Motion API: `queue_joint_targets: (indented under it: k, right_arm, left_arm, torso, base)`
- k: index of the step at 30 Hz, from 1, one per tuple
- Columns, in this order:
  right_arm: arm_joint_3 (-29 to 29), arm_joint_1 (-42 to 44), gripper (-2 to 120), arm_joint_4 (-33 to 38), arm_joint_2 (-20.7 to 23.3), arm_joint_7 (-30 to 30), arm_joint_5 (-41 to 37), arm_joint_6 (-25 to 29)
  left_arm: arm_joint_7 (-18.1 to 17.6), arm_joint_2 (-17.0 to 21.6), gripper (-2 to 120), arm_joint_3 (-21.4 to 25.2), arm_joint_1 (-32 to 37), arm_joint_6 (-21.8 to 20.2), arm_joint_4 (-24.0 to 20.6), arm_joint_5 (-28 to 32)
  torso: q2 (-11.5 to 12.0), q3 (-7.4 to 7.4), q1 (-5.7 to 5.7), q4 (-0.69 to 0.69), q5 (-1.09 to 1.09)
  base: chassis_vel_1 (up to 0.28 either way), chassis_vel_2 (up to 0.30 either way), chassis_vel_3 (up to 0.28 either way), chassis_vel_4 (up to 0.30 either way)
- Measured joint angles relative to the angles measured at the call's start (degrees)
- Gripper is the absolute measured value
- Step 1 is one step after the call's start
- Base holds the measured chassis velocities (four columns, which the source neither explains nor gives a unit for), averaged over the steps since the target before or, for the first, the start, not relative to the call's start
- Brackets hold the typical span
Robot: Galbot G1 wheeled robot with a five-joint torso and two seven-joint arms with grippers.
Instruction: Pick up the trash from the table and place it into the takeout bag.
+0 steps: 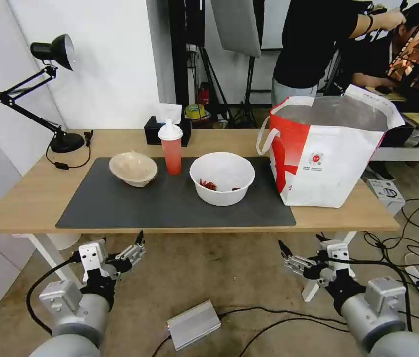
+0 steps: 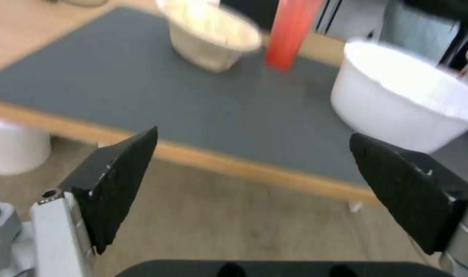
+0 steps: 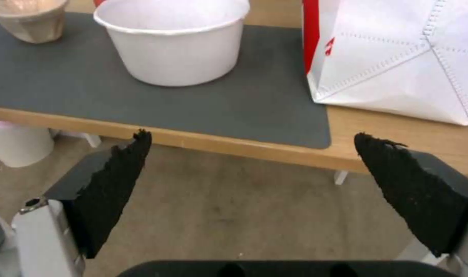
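Three bits of trash on the grey mat [image 1: 170, 203]: beige pulp bowl [image 1: 133, 168], red cup [image 1: 171, 148], white bowl [image 1: 222, 178] with red scraps; takeout bag [image 1: 326, 148] just right, its logo text too tiny to read; left gripper [image 1: 140, 244] and right gripper [image 1: 301, 248] both wide open, empty, in front of the table [image 1: 31, 198] edge.

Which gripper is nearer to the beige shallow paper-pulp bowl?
Left. The left gripper hangs open short of the table edge, nearly in front of the beige shallow paper-pulp bowl; the right gripper, also open, is toward the bag's side.
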State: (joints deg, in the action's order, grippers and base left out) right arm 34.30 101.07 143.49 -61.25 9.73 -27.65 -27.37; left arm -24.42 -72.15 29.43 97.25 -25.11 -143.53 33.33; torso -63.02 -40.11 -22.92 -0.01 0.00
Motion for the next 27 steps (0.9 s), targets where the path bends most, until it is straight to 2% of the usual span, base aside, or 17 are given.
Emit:
queue_joint_targets:
  k: [6,7,9,12,18,27]
  right_arm:
    - [-0.13,-0.01,100,-0.06,0.22,-1.52,-0.09,5.83]
    - [-0.16,-0.32,100,-0.09,0.64,-2.52,-0.42,9.26]
    - [-0.16,-1.16,100,-0.11,1.35,-3.33,-1.55,12.49]
    - [0.12,-2.25,100,-0.14,2.34,-4.17,-3.27,15.24]
    - [0.91,-4.44,100,-0.17,5.49,-5.69,-7.07,19.60]
    - [1.12,-9.80,100,-0.88,11.64,-8.14,-11.74,22.37]
  left_arm:
    - [0.76,-0.17,100,-0.07,0.05,1.25,0.02,-0.59]
    - [0.82,-0.30,100,-0.11,0.06,1.31,0.06,-0.72]
    - [0.93,-0.38,100,-0.15,0.11,1.34,0.10,-0.80]
    - [1.03,-0.40,100,-0.15,0.10,1.41,0.13,-0.90]
    - [1.16,-0.56,100,-0.08,-0.02,1.56,0.19,-0.99]
    - [1.35,-0.96,100,-0.07,0.07,1.60,0.24,-1.12]
  torso:
    - [0.00,0.00,-0.01,0.01,0.00]
    - [0.00,0.00,0.00,0.01,0.00]
    - [0.00,0.00,0.00,0.01,0.00]
    - [0.00,0.00,0.00,0.01,0.00]
    - [0.00,0.00,0.00,0.01,0.00]
    - [0.00,0.00,0.00,0.01,0.00]
  base:
    - [0.000,0.000,0.000,0.000]
    - [0.000,0.000,0.000,0.000]
    - [0.000,0.000,0.000,0.000]
    - [0.000,0.000,0.000,0.000]
    - [0.000,0.000,0.000,0.000]
    - [0.000,0.000,0.000,0.000]
